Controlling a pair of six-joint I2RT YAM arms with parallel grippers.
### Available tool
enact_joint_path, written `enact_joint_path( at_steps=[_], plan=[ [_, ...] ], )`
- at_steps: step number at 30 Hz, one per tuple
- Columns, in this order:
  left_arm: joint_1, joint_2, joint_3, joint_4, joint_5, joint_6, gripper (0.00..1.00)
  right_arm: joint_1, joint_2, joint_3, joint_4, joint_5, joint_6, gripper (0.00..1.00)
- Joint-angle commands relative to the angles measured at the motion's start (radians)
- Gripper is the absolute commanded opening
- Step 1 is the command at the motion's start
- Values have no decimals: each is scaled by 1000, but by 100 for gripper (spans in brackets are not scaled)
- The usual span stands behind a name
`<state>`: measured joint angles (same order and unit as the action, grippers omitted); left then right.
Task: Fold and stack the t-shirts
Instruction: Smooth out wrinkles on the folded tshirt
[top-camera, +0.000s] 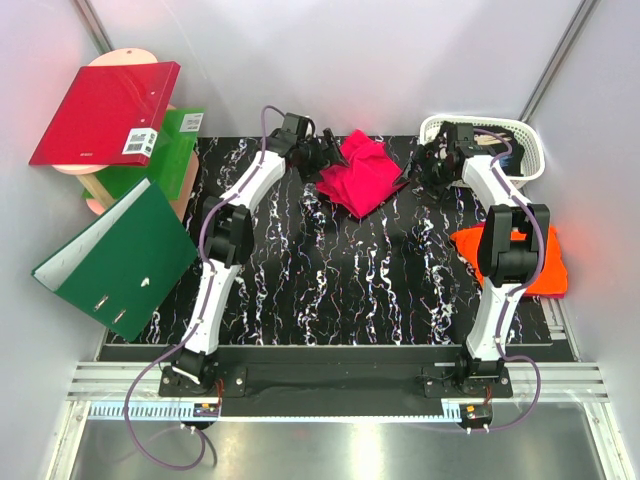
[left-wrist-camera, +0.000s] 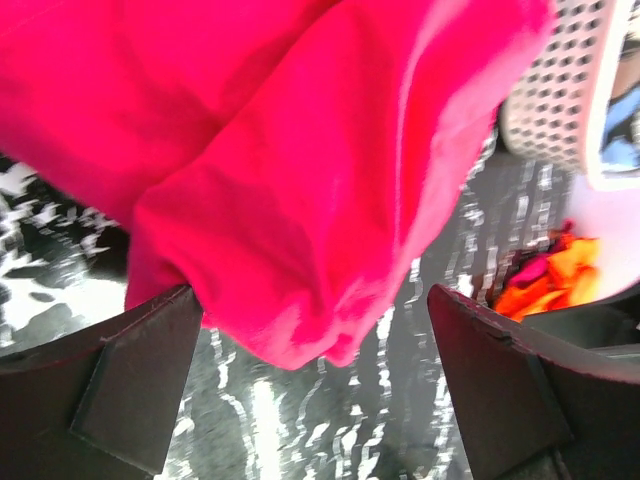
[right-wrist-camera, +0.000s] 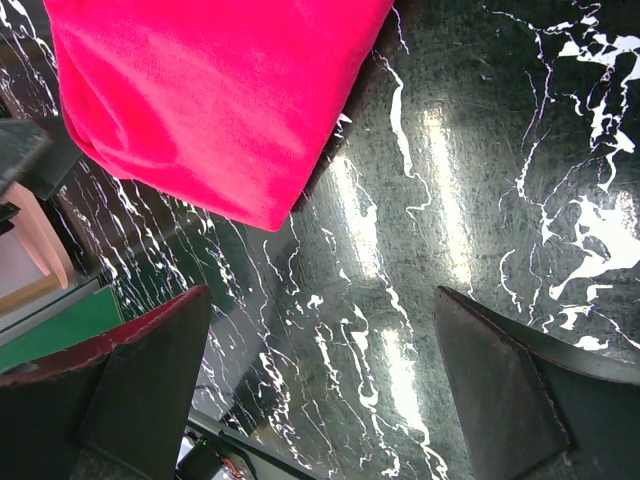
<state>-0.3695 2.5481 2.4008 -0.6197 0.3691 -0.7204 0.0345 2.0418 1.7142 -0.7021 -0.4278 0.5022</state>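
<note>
Magenta-pink t-shirt (top-camera: 360, 172) soft, crumpled; orange t-shirt (top-camera: 553, 266) folded flat

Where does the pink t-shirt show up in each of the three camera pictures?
Top external: the pink t-shirt lies bunched at the far middle of the black marbled tabletop.
Left wrist: the pink t-shirt fills most of the upper picture.
Right wrist: the pink t-shirt fills the upper left.
Shared landmark: the black marbled tabletop beneath it shows in all three views.
</note>
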Motion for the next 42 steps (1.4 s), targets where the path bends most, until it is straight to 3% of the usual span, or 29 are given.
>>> enact_joint_path(
  at_steps=[1,4,5,6,7,12,16,23,25,26,28,30,37,42],
  plan=[
    [-5,40,38,150,94,-109,85,-2,-15,7,-7,1,-24,100],
    [-5,92,47,219,151,-184,53,-2,-12,5,-17,-5,-30,100],
    [-5,103,53,227,157,-201,26,-2,-12,4,-20,-5,-33,100],
    [-2,112,52,235,160,-230,8,-2,-12,4,-26,-5,-37,100],
    [1,118,49,235,165,-240,0,-2,-12,4,-31,-5,-42,100],
    [38,45,-90,244,116,-220,0,-2,-15,-4,-42,-25,-48,100],
    [116,-57,-239,366,94,-255,0,-2,-22,-25,-40,-48,-51,100],
    [191,-16,-229,676,238,-523,0,-2,-38,-85,-40,-54,-63,100],
    [196,33,-163,716,269,-566,7,-2,-45,-100,-40,-52,-68,100],
    [196,56,-131,715,280,-588,23,-2,-48,-108,-40,-51,-70,100],
    [198,127,-28,664,332,-590,99,-2,-54,-116,-39,-49,-73,100],
    [198,136,-31,649,382,-587,99,-1,-61,-128,-24,-45,-80,100],
    [204,-201,-504,632,315,-322,99,-4,38,-53,107,-86,-38,100],
    [211,-365,-514,321,107,-76,99,1,191,97,197,-158,48,100]
  ],
)
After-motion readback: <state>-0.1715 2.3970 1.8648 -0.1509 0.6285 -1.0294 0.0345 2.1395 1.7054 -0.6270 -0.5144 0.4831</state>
